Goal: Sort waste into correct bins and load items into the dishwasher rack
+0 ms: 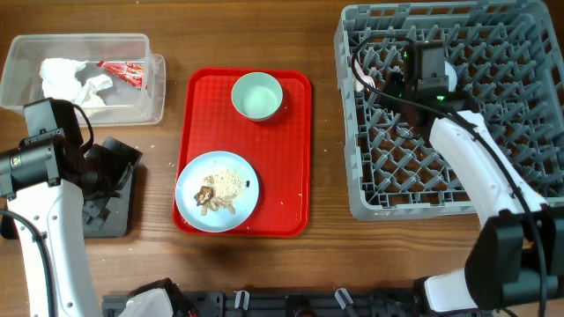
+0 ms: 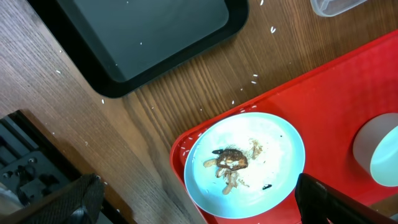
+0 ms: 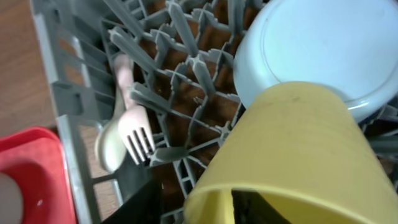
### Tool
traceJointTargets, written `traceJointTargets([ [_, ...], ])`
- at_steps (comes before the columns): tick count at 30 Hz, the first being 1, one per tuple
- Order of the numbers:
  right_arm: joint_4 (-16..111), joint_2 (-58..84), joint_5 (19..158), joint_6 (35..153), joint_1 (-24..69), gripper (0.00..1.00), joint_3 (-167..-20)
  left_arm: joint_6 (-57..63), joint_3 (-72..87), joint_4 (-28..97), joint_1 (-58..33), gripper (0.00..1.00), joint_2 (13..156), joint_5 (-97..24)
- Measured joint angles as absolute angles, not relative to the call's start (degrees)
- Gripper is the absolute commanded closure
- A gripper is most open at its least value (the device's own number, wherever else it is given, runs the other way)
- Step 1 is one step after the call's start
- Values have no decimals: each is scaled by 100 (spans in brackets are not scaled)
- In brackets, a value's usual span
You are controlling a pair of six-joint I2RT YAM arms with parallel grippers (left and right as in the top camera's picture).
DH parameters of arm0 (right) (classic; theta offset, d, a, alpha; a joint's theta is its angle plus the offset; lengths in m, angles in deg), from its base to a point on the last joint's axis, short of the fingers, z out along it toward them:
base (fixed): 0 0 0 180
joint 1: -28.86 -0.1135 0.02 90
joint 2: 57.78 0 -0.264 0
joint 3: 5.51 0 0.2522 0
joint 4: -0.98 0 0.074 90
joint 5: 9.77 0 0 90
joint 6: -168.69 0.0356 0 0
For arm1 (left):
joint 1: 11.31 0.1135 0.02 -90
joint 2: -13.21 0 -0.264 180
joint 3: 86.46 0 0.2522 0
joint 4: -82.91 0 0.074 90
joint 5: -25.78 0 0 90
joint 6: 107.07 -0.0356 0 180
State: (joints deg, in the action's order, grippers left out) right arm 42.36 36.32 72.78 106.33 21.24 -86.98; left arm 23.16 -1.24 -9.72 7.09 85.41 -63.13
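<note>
The right gripper [image 3: 193,202] is closing on the rim of the yellow cup [image 3: 292,143], one finger inside the mouth and the other outside the wall, with the cup tilted above the pegs of the rack [image 1: 370,210]. From overhead, the rack fills the 2 to 3 o'clock part of the table [image 1: 247,35], and the gripper hangs over its 11 o'clock area. In the right wrist view a blue bowl [image 3: 323,43] sits upside down among the pegs just beyond the cup, at about 1 o'clock from it. At 9 o'clock from the cup, a white fork [image 3: 138,134] and a spoon [image 3: 109,146] lie together against the rack's wall. The left gripper [image 2: 199,190] is spread wide and holds nothing; it hovers near the edge of the blue plate [image 1: 189,180]. That plate carries brown food scraps [image 1: 222,189] and rests on the 6 o'clock end of the red tray [image 1: 291,158] at the table's centre. A green bowl [image 1: 257,95] stands upright at the tray's 12 o'clock end. The black tray [image 2: 155,37] lies at 8 o'clock on the table, partly under the left arm. The clear tub [image 1: 26,66] at 10 o'clock holds crumpled napkins [image 1: 70,81] and a red wrapper [image 1: 123,72].
</note>
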Motion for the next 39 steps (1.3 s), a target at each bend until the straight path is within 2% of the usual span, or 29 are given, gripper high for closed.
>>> traceJointTargets([
  [1, 4219, 3656, 7261, 10641, 2124, 68, -8696, 2316, -124, -974, 709, 0, 8541, -6311],
  [2, 4192, 3672, 7228, 10700, 2124, 77, -8698, 2316, -124, -974, 709, 0, 8541, -6313],
  [4, 4205, 3672, 7163, 10761, 2124, 81, -8696, 2316, -124, -974, 709, 0, 8541, -6313],
  [7, 4280, 3672, 7093, 10882, 2122, 96, -8696, 2316, -124, -974, 709, 0, 8541, -6313],
  [13, 4728, 3101, 7259, 10998, 2108, 96, -8696, 2316, -124, -974, 709, 0, 8541, -6311],
  [17, 5322, 1707, 7742, 10829, 2117, 96, -8693, 2316, -124, -976, 709, 0, 8541, -6311],
  [20, 5753, 1512, 8231, 10574, 2399, 96, -8696, 2316, -124, -974, 709, 0, 8541, -6311],
  [23, 5733, 1761, 9969, 9951, 3433, 96, -8691, 2316, -124, -974, 709, 0, 8541, -6311],
  [25, 5718, 2207, 11680, 9472, 4309, 96, -8691, 2316, -124, -976, 709, 0, 8541, -6313],
  [29, 6072, 3176, 14279, 8554, 5352, 96, -8691, 2316, -124, -976, 709, 0, 8541, -6311],
  [35, 6098, 4734, 15540, 7903, 5435, 96, -8682, 2316, -124, -974, 709, 0, 8541, -6311],
  [39, 6098, 5068, 15949, 7865, 5525, 96, -8682, 2316, -124, -974, 709, 0, 8541, -6313],
])
